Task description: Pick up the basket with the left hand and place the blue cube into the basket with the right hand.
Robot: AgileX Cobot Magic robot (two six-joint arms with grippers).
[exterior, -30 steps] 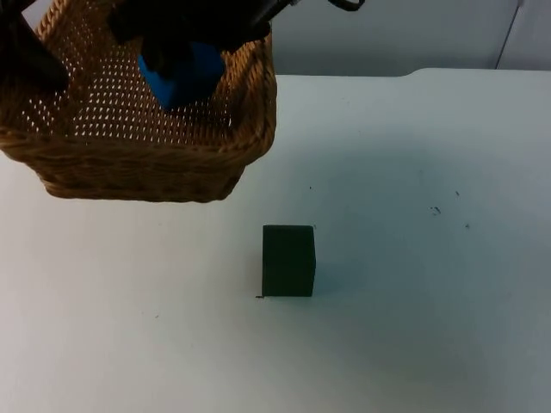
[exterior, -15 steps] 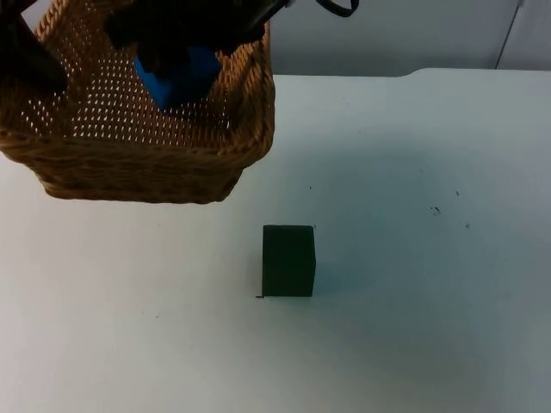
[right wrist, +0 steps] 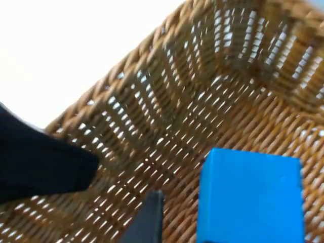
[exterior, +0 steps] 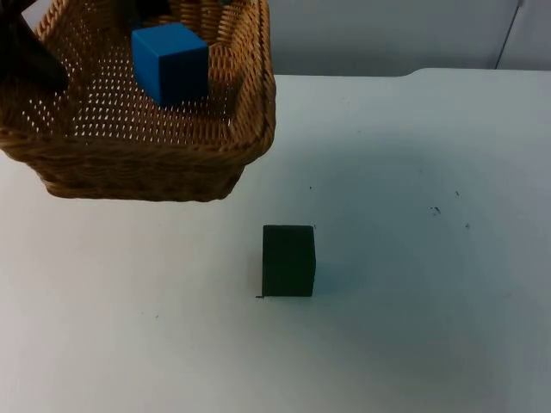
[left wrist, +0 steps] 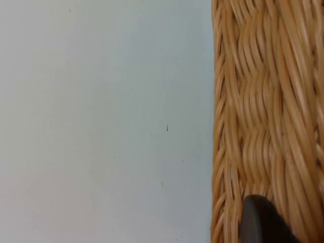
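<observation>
The wicker basket (exterior: 146, 168) hangs at the table's far left, and my left gripper (exterior: 26, 56) is shut on its left rim. Its black fingertip (left wrist: 258, 223) presses against the woven wall (left wrist: 263, 116). The blue cube (exterior: 170, 62) lies free on the basket floor, toward the back. My right gripper (exterior: 151, 9) is open just above the basket's far rim, clear of the cube. In the right wrist view one fingertip (right wrist: 147, 220) stands beside the blue cube (right wrist: 248, 195), not touching it, and the left gripper (right wrist: 40, 169) clamps the rim.
A dark cube (exterior: 288, 261) stands on the white table (exterior: 413, 258) in the middle, in front of and to the right of the basket. A grey partition wall (exterior: 387, 34) closes the table's far side.
My right gripper has let go of the blue cube and pulled back up and away. The cube now rests uncovered in the basket. The basket and the left arm have held still.
</observation>
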